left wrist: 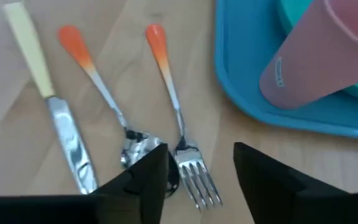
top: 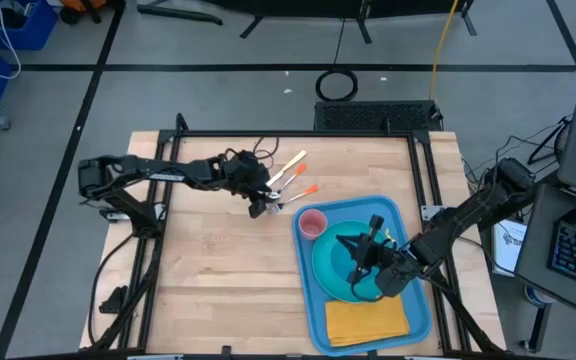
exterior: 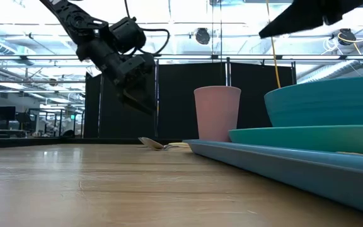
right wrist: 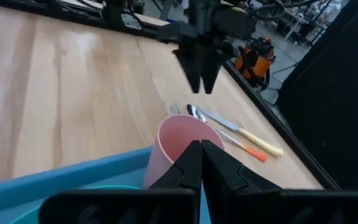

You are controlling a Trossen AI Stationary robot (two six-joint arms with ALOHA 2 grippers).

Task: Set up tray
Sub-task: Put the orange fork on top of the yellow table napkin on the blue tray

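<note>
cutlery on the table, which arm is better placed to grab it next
Left. The left gripper hangs open right above the fork, beside the spoon and knife. The right gripper is shut over the tray, farther from them.

The rectangular table top (top: 218,260) is pale, matt butcher-block wood with visible grain and jointed strips. On it, the large flat blue plastic tray (top: 313,290) has a smooth, slightly glossy finish, as do the pink plastic cup (top: 311,224) and the round turquoise plastic bowl (top: 340,262) on the tray, while the yellow-orange rectangular napkin (top: 367,320) there looks matt and soft. Beside the tray, the fork (left wrist: 178,118), spoon (left wrist: 104,93) and knife (left wrist: 51,106) have polished, reflective metal ends with smooth plastic handles, orange on the first two and cream on the knife.
</note>
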